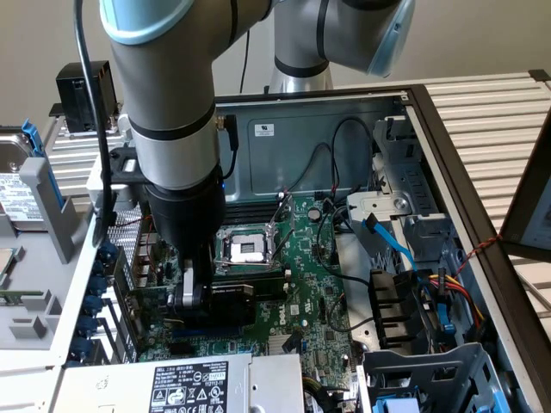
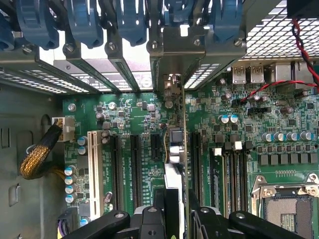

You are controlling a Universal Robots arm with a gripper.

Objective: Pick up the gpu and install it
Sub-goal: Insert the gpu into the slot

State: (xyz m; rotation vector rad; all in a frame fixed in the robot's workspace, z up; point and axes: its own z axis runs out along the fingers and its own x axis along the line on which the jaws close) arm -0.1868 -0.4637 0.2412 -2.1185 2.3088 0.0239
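1. My jaws (image 1: 191,297) are pinched on the gpu (image 1: 234,297), gripping its upper edge; in the wrist view the card (image 2: 174,169) runs edge-on, straight away from my fingers (image 2: 149,219)
2. The gpu stands upright over the motherboard (image 1: 301,284), low among the expansion slots (image 2: 134,164) near the rear wall of the computer case (image 1: 448,172), its metal end toward the slot brackets (image 2: 169,55); I cannot tell whether its edge connector has seated in a slot yet
3. I judge the card light and stiff but fragile: thin board, exposed parts, a plastic shroud that could crack under a hard squeeze. The top edge of board and shroud is the sensible hold, away from the connector fingers, and it needs to go down square, since any tilt would strain the slot
4. Blue retention clips (image 2: 79,22) line the rear openings just beyond the card's end
5. Writing: a power supply label (image 1: 189,383) at the case's near edge carries a Dell-style logo and small print I cannot read; the motherboard has white silkscreen, too small to make out
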